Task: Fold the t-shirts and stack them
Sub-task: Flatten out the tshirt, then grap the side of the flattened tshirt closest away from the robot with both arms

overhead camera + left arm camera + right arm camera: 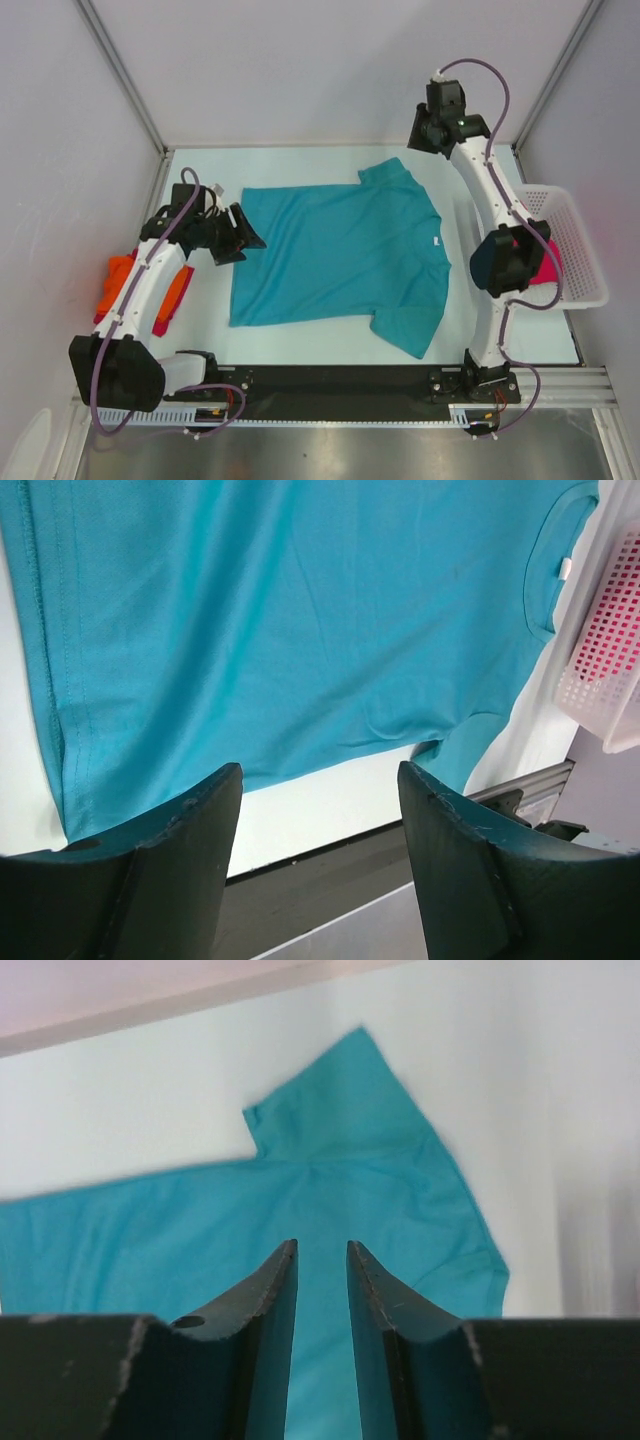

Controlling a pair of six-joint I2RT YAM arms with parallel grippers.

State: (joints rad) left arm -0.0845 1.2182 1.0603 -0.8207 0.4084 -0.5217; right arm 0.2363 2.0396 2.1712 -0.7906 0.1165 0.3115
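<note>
A teal t-shirt (340,250) lies spread flat mid-table, its neck with a white label (436,243) to the right. My left gripper (245,235) is partly open and empty at the shirt's left hem. In the left wrist view the left gripper (320,770) hangs over the shirt's (280,620) hem end. My right gripper (413,146) hovers near the far sleeve. In the right wrist view the right gripper (322,1243) has its jaws a narrow gap apart, nothing between them, above the shirt (300,1190). A magenta-pink shirt (545,268) lies in the basket.
A white lattice basket (580,240) stands at the right edge; it also shows in the left wrist view (610,660). An orange shirt (120,272) and a dark red one (162,322) lie under the left arm. A black rail (340,378) runs along the near edge.
</note>
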